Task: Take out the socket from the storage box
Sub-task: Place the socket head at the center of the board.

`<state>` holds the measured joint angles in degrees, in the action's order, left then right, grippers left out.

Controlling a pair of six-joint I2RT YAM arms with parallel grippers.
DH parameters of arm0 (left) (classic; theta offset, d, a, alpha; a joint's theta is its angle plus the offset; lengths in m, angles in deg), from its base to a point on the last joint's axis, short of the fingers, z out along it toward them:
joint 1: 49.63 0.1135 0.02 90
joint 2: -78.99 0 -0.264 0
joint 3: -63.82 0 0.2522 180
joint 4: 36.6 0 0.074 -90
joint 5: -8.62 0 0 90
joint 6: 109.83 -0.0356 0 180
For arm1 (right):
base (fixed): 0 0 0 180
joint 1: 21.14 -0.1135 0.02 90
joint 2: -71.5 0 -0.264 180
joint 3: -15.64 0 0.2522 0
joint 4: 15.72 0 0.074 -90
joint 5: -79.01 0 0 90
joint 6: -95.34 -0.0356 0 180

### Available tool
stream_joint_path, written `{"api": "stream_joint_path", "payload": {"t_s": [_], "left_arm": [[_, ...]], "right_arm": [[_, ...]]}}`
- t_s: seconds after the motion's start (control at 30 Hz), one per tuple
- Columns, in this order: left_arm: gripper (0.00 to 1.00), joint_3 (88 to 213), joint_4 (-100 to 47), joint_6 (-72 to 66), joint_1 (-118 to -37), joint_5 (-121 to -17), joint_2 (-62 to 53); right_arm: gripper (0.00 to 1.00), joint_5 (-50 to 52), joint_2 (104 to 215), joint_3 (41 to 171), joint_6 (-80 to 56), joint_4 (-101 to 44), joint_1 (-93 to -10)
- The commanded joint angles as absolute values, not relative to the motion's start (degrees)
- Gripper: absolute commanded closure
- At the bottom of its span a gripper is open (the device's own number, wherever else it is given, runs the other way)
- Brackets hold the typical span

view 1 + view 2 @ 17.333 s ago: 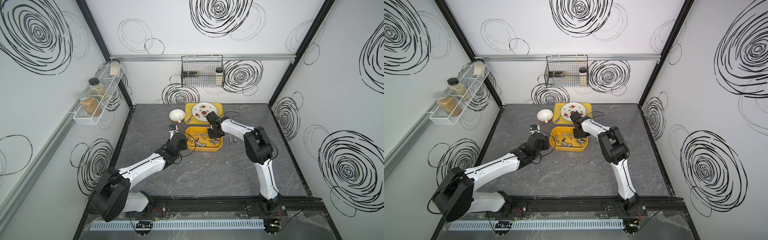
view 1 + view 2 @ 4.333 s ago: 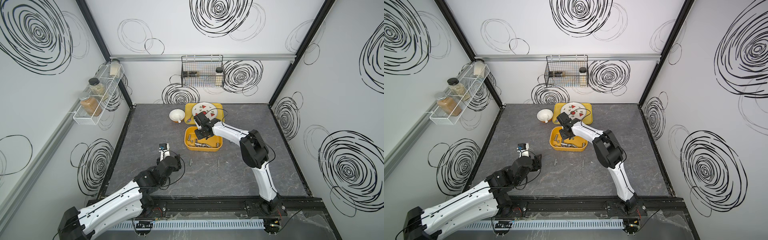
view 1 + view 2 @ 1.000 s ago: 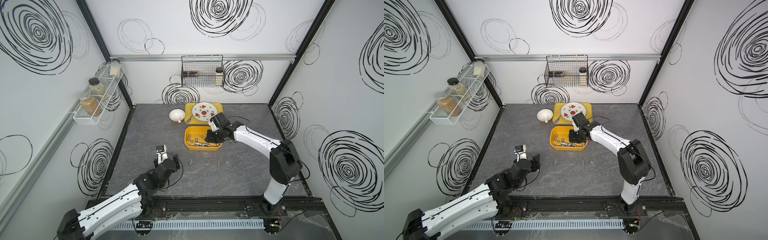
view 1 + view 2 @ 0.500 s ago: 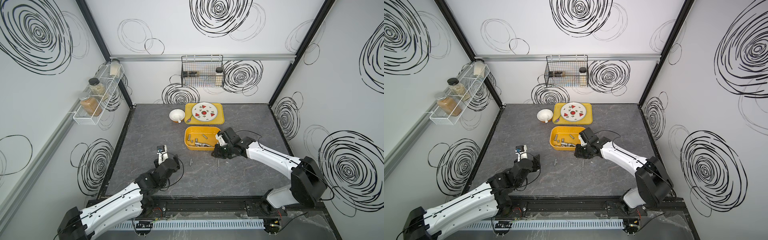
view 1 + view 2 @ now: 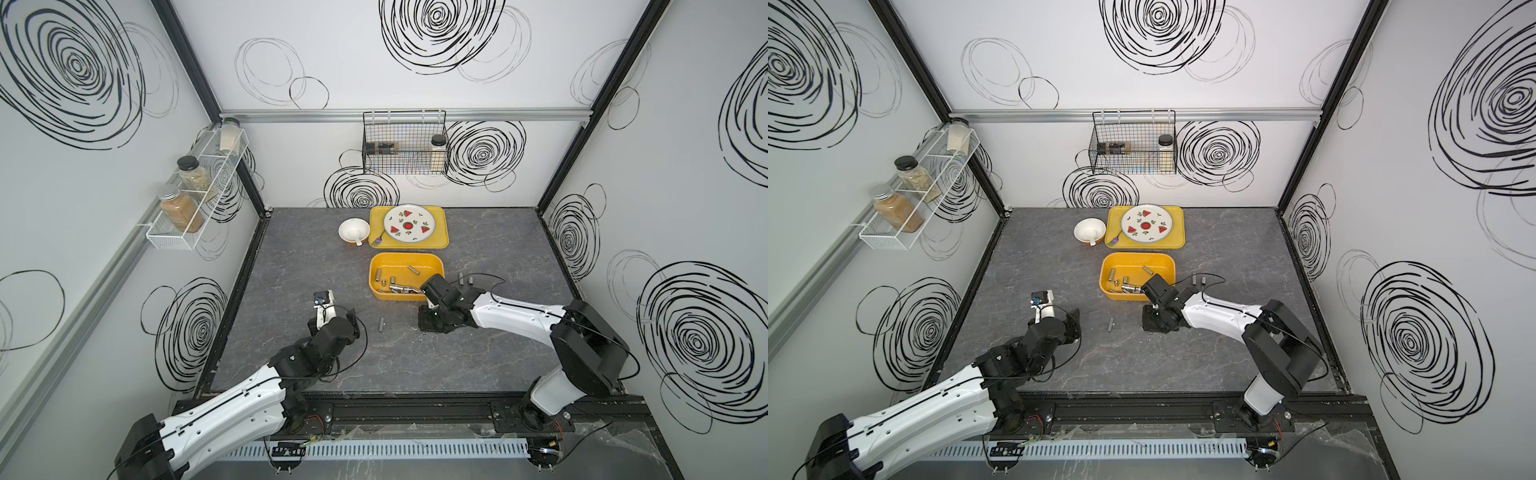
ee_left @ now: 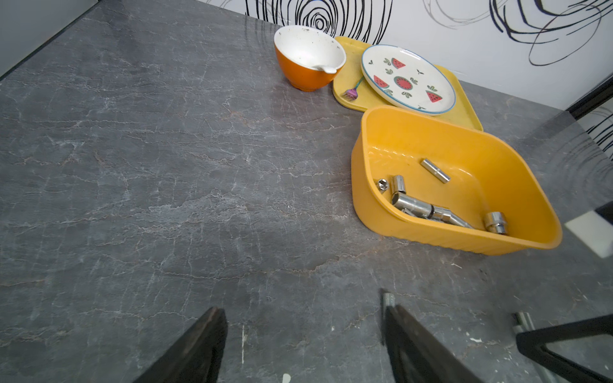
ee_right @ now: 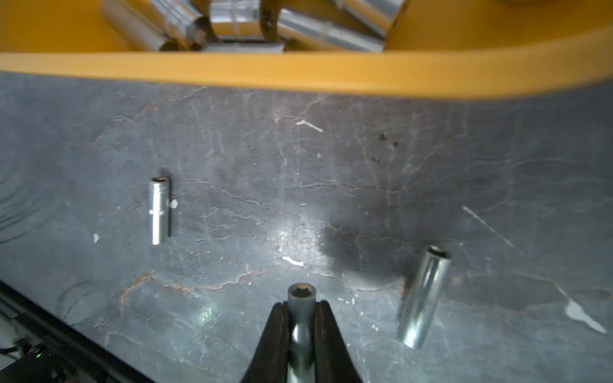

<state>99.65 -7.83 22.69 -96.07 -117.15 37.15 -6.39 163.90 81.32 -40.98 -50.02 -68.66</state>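
Right hand [image 7: 302, 306] clenched on a slim socket [image 7: 301, 293], low over the bench [image 7: 232, 159] just outside the storage box [image 7: 298, 71]. This is probably the set-down spot, since two sockets [image 7: 159, 212] lie there. Left hand [image 6: 302, 310] spread and empty, well apart from the box.

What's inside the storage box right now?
Several chrome sockets lie loose in the storage box: a slim one apart, the others bunched by its near wall. That wall hides part of the bunch, so no exact count.
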Motion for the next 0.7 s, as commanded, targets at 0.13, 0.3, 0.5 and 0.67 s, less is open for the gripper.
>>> {"api": "stream_joint_path", "payload": {"t_s": [0.13, 0.3, 0.5, 0.67], "left_arm": [[0.18, 100.0, -8.5, 23.0, -95.7, -118.3, 36.5], [0.19, 100.6, -8.4, 23.1, -95.7, -118.4, 34.9], [0.18, 100.9, -8.4, 23.1, -95.7, -118.3, 33.6], [0.19, 101.0, -8.4, 23.0, -95.7, -118.2, 33.5]], "right_arm": [[0.91, -14.9, 166.0, 79.9, -43.8, -47.7, -69.4], [0.91, -15.6, 168.5, 81.8, -42.9, -49.1, -69.4], [0.91, -16.2, 169.3, 82.1, -42.7, -49.0, -69.3], [0.86, -15.7, 169.7, 82.0, -42.8, -49.1, -69.4]]}}
